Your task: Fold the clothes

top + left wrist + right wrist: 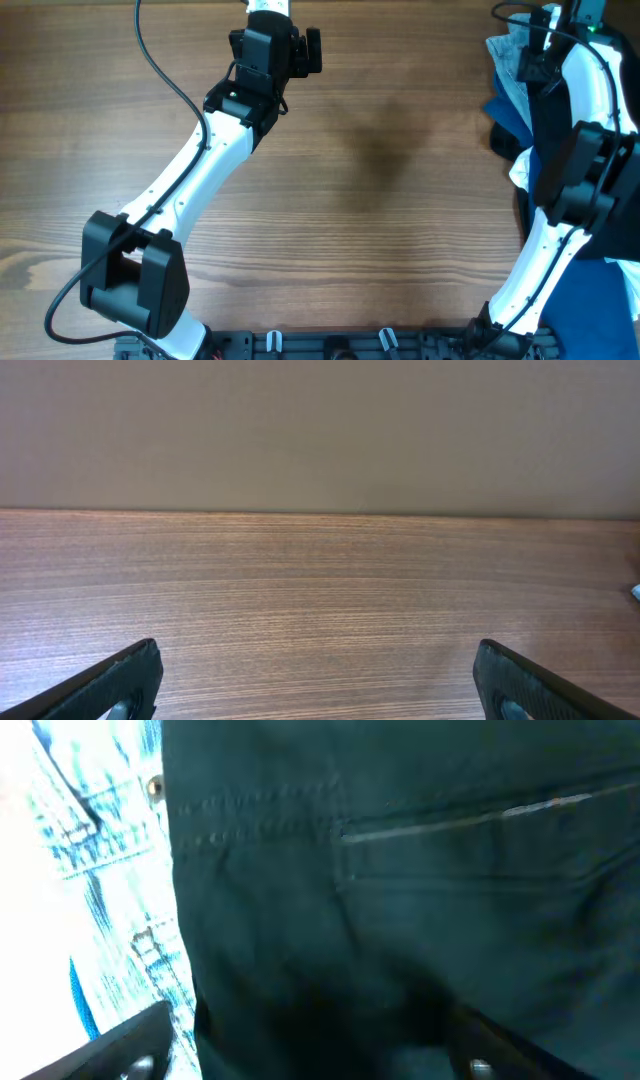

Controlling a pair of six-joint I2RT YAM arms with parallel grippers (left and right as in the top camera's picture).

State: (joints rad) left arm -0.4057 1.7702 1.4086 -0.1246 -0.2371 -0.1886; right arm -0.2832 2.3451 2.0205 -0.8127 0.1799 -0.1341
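Now | left gripper (318,665) released | right gripper (315,1040) released over black garment (400,920) | seam (480,815) crosswise, long axis unclear

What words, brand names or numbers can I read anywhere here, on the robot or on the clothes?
None: no readable text in any view.
Black garment: only stitching and a pocket seam, no label in sight.
Light blue jeans: a metal stud, too blurred to show any marking.
Left arm, right arm, wooden table: no lettering visible.
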